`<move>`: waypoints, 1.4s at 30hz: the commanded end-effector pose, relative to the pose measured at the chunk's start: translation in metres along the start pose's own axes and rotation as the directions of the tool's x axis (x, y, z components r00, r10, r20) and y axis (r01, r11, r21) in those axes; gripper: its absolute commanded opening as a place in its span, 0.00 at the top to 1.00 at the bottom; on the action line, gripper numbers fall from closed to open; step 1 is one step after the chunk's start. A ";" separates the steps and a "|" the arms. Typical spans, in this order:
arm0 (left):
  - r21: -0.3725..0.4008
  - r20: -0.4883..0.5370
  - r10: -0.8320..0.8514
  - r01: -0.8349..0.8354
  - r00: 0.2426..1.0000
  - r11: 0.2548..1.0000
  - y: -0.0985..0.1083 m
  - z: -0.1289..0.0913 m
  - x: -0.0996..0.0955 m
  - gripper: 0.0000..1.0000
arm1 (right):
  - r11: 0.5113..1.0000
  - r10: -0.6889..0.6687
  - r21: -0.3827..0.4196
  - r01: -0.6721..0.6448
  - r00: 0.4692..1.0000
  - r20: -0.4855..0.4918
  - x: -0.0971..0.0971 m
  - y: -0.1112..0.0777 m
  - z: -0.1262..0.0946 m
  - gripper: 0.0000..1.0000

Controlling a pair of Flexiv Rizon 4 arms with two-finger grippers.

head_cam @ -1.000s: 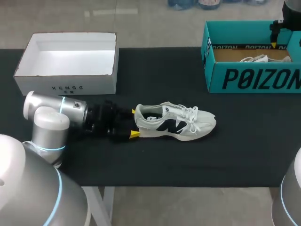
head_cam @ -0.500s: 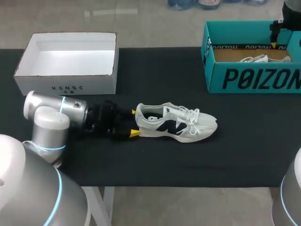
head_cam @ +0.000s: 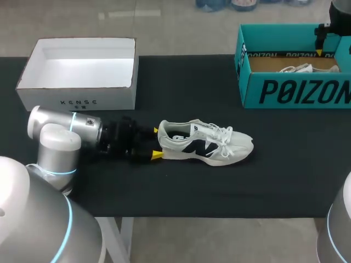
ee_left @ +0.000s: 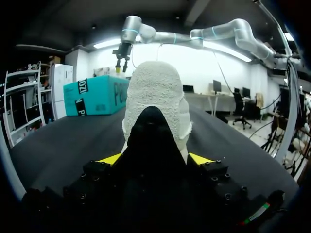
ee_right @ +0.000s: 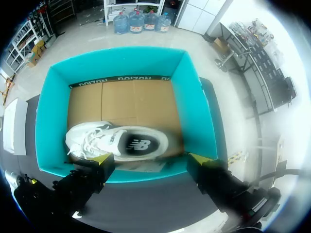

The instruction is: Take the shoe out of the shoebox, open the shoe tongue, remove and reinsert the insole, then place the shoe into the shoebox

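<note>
On the black table [head_cam: 274, 181], the teal cardboard shoebox [head_cam: 296, 90] sits at two o'clock, a second white sneaker [ee_right: 116, 143] inside, the right gripper [ee_right: 149, 158] hanging spread and empty above. Mid-table, the white mesh sneaker [head_cam: 205, 143] has crept a touch toward three o'clock, then settled (out of its box already). At its nine o'clock the left gripper [head_cam: 156, 143] looks clamped on the heel; tongue next, I'd judge.

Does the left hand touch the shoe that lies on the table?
Touching. In the left wrist view both yellow fingertips of the left hand press against the heel of the shoe, one from each side.
</note>
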State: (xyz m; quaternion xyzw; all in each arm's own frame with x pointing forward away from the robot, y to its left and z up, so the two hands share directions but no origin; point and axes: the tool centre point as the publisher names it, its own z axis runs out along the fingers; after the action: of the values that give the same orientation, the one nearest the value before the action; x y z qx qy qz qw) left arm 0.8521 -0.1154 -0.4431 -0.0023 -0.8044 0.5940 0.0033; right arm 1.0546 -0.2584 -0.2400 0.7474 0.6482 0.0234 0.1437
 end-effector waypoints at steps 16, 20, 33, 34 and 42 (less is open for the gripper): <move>0.001 -0.001 0.001 -0.001 1.000 1.000 0.004 0.006 -0.003 1.00 | 0.994 0.098 0.035 -0.101 0.993 0.069 0.045 -0.057 -0.052 0.00; 0.001 -0.001 0.001 -0.001 1.000 1.000 0.004 0.006 -0.003 1.00 | 0.992 0.112 0.048 -0.115 0.992 0.057 0.068 -0.086 -0.064 0.00; 0.001 -0.001 0.001 -0.001 1.000 1.000 0.004 0.006 -0.003 1.00 | 0.992 -0.009 0.127 0.005 1.000 0.027 0.159 -0.159 -0.057 0.00; 0.001 -0.001 0.001 -0.001 1.000 1.000 0.004 0.006 -0.003 1.00 | 0.992 -0.009 0.127 0.005 1.000 0.027 0.159 -0.159 -0.057 0.00; 0.001 -0.001 0.001 -0.001 1.000 1.000 0.004 0.006 -0.003 1.00 | 0.992 -0.009 0.127 0.005 1.000 0.027 0.159 -0.159 -0.057 0.00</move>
State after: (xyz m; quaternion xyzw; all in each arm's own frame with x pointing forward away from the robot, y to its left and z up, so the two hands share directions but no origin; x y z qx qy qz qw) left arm 0.8522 -0.1156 -0.4432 -0.0024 -0.8044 0.5940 0.0035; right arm 0.9135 -0.0737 -0.2482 0.7532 0.6487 -0.0289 0.1051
